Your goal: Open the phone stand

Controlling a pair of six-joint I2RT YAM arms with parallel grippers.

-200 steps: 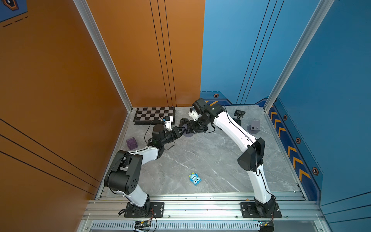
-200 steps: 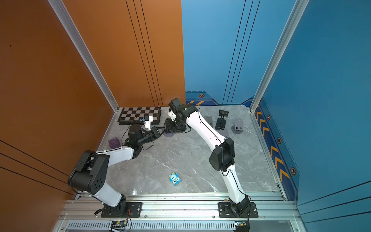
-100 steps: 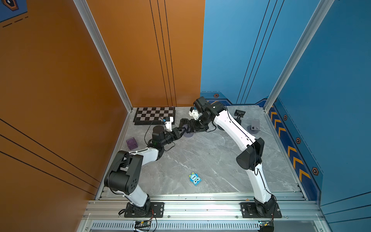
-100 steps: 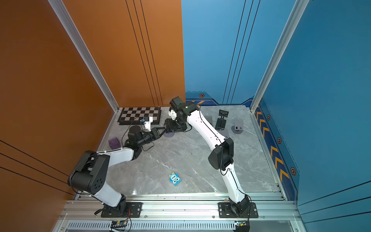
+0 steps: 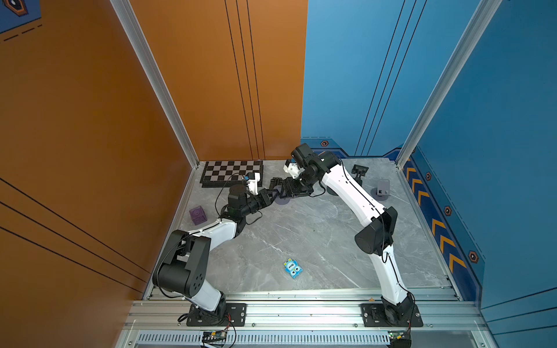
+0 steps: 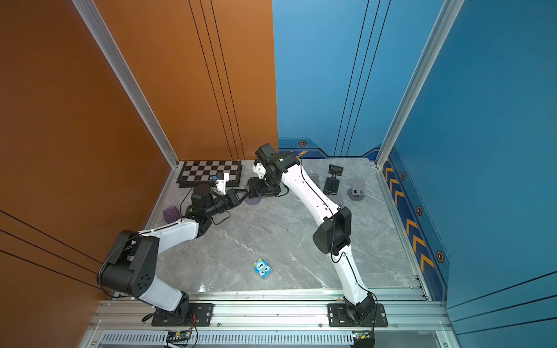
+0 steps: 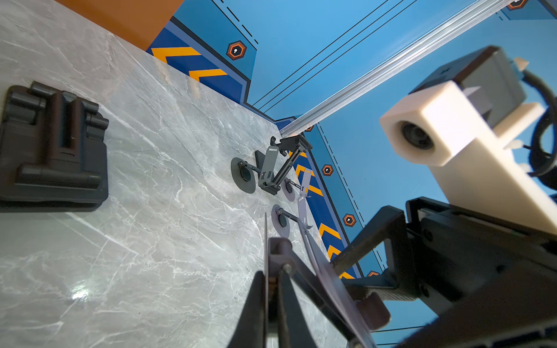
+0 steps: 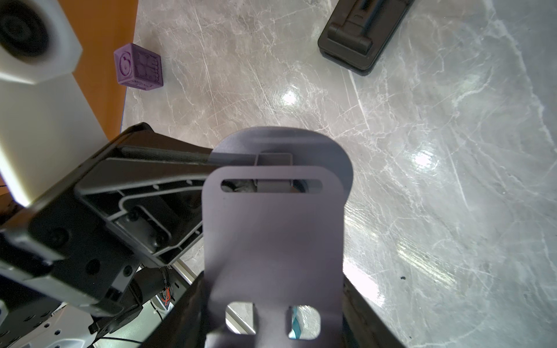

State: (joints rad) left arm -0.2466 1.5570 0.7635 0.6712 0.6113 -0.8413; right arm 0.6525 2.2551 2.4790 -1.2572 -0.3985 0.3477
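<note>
We are gripping the phone stand (image 5: pixel 282 200) with both hands at the back of the desk (image 5: pixel 304 238), just beside the chessboard (image 5: pixel 232 176). Our left hand (image 5: pixel 271 194) is reaching in low from the left side and pinching the thin edge of the round base (image 7: pixel 265 241). Its fingers (image 7: pixel 254 316) are sitting close together, one on either face of the disc. Our right hand (image 5: pixel 278 186) is meeting it from the opposite side and clasping the plate (image 8: pixel 272 241) by its two long edges, so its fingers are standing fairly far apart with the plate filling the gap.

The plate is tilting away from the base, with the hinge (image 8: pixel 272 183) showing between them, so the stand is sitting partly open. The base is held clear of the desk.

A purple cube (image 5: pixel 197 215) is lying near the left edge of the desk, beside our left arm. A blue card (image 5: pixel 293 269) is lying alone toward the front, well apart from both hands. A black stand (image 5: pixel 358 173) and a grey stand (image 5: pixel 382 189) are standing open near the back right corner. In the right wrist view, a flat black holder (image 8: pixel 361 33) is lying folded on the desk beyond the plate.
</note>
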